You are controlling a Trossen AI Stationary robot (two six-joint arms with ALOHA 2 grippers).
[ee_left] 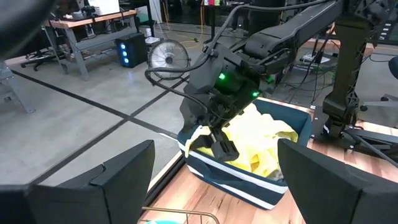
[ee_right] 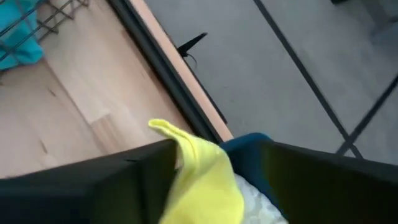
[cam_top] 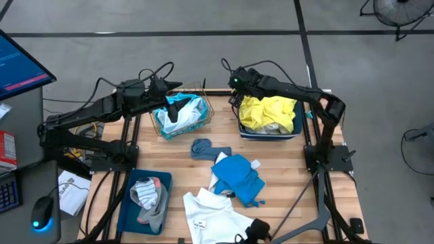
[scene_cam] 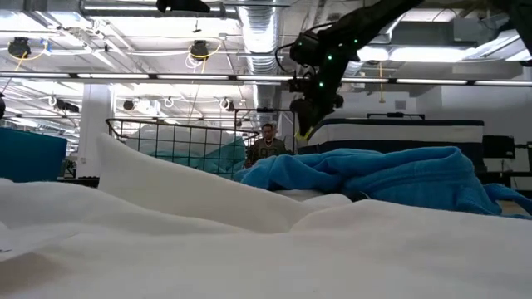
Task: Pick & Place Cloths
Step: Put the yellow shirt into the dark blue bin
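Observation:
A yellow cloth [cam_top: 268, 112] lies heaped over white fabric in the dark blue bin [cam_top: 298, 127] at the table's far right. My right gripper [cam_top: 234, 96] hangs over the bin's far left corner, open, slanting down, with a raised fold of the yellow cloth [ee_right: 202, 177] between its fingers. My left gripper [cam_top: 166, 87] waits open and empty above the far side of the wire basket [cam_top: 203, 122], which holds teal and white cloths. On the table lie a grey-blue cloth [cam_top: 201, 148], a blue cloth [cam_top: 237, 177] and a white cloth [cam_top: 213, 218]. My right gripper has the yellow cloth's upstanding fold [ee_right: 180, 146] between its open fingers, lying against the inner side of one finger [ee_right: 143, 168]; the other finger stands apart from it. The fingers slant down from above. The rest of the cloth lies in the bin.
A second dark blue bin [cam_top: 127, 207] at the near left holds striped and grey cloths [cam_top: 150, 196]. In the low view the white cloth [scene_cam: 249, 241] fills the foreground, the blue cloth [scene_cam: 391, 178] behind it. A person [scene_cam: 268, 143] sits far beyond the table.

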